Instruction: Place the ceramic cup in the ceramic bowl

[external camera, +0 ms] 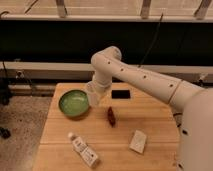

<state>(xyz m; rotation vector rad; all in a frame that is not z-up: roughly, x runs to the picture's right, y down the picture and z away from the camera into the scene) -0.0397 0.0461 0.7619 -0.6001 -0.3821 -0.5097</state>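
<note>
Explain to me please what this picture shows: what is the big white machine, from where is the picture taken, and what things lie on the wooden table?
The big white shape is a robot arm, reaching in from the right. The single camera looks down on the scene from above and in front of the table; its mounting is not known. The arm ends in a gripper, whose jaws are hard to make out here; it is just right of the ceramic bowl, a green dish. At the gripper is the ceramic cup, small and white, apparently held above the wooden table beside the bowl's rim. Also on the table: a white bottle lying in front, a small dark red object, a pale packet and a flat black object.
</note>
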